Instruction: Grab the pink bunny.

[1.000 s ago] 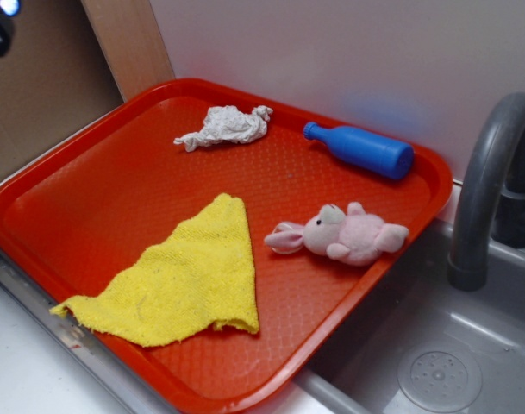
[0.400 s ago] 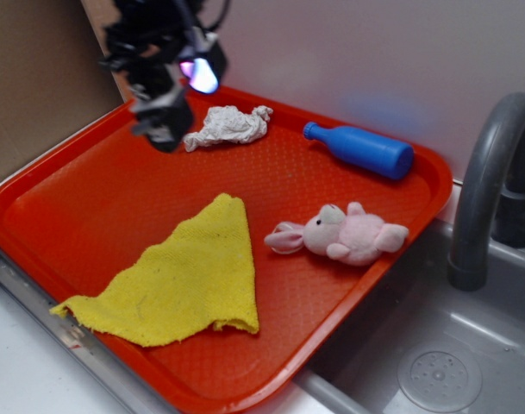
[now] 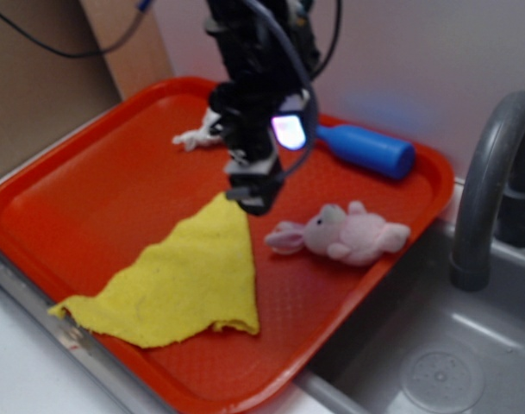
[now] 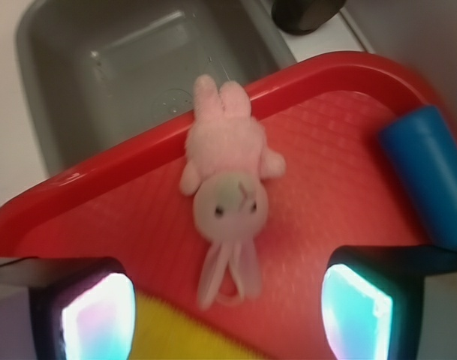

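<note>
The pink bunny [image 3: 344, 232] lies on its back near the right rim of the red tray [image 3: 98, 181], ears pointing left. In the wrist view the bunny [image 4: 228, 187] lies ahead of me, ears toward me. My gripper [image 3: 255, 194] hangs above the tray just left of the bunny's ears, over the tip of the yellow cloth. It is open and empty; its two lit fingers [image 4: 93, 319] stand wide apart at the bottom of the wrist view, midpoint [image 4: 224, 319].
A yellow cloth [image 3: 180, 276] lies on the tray's front half. A blue bottle [image 3: 370, 148] lies at the tray's back right. A white wad of cloth [image 3: 197, 134] is partly hidden behind the arm. A grey sink [image 3: 434, 362] and faucet [image 3: 486, 181] stand right.
The arm has come in from the upper left and moved right and down across the tray, from near the white wad to just left of the bunny. The objects have not moved.
</note>
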Motion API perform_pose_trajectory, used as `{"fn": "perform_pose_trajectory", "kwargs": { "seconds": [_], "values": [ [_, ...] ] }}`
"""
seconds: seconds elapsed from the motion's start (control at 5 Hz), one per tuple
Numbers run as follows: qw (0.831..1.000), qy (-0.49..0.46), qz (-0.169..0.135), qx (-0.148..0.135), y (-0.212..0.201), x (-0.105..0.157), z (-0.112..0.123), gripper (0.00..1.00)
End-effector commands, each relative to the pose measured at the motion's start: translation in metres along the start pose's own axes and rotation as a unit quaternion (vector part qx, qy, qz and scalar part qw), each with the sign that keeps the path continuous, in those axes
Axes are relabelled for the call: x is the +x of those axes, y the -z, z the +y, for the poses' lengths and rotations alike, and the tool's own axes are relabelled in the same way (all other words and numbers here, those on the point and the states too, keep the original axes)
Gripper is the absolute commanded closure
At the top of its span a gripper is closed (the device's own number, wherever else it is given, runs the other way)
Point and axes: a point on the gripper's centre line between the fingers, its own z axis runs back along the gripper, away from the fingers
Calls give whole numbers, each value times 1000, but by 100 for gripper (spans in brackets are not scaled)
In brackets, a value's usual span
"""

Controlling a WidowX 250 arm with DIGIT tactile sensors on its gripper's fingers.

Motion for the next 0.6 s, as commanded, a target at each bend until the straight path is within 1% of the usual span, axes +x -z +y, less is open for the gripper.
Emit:
{"fn": "perform_pose_trajectory", "kwargs": {
  "seconds": [0.0, 0.2, 0.4],
  "values": [
    [1000, 18, 7, 7, 17, 20, -17, 0],
    [999, 39, 9, -9, 35, 20, -23, 0],
    [996, 83, 24, 1, 41, 20, -28, 0]
  ]
}}
